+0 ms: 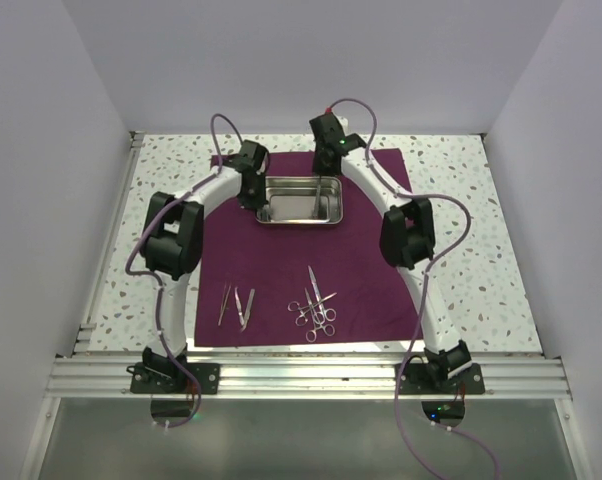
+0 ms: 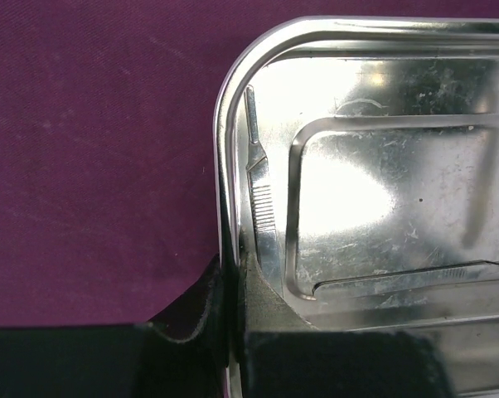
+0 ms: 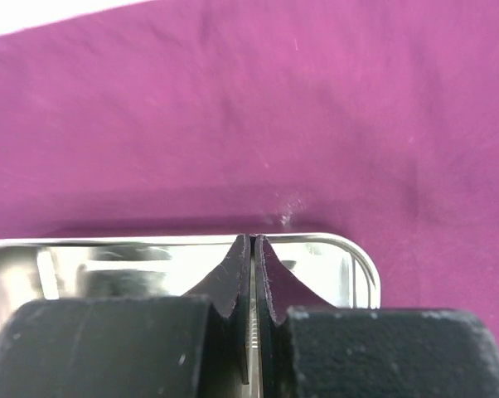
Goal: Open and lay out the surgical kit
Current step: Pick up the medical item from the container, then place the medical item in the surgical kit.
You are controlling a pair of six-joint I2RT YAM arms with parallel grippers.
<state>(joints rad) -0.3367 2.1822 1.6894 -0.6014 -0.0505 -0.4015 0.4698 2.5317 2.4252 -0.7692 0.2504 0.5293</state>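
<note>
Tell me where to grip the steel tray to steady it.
Pinch the upright left wall of the steel tray from above, one finger inside, one outside: the rim is thin and raised off the cloth. The left end effector grips it so.

Showing plain dark purple on the cloth wrap (image 1: pixel 366 275) and mirror-bright silver on the tray (image 1: pixel 301 222), scissors (image 1: pixel 326 300), forceps (image 1: pixel 303 312) and tweezers (image 1: pixel 243 308). Speckling the white table (image 1: pixel 471 280) with grey and dark flecks. Pairing white links with black joints on the arms (image 1: pixel 423 292), and trailing pale mauve cables (image 1: pixel 451 215).
</note>
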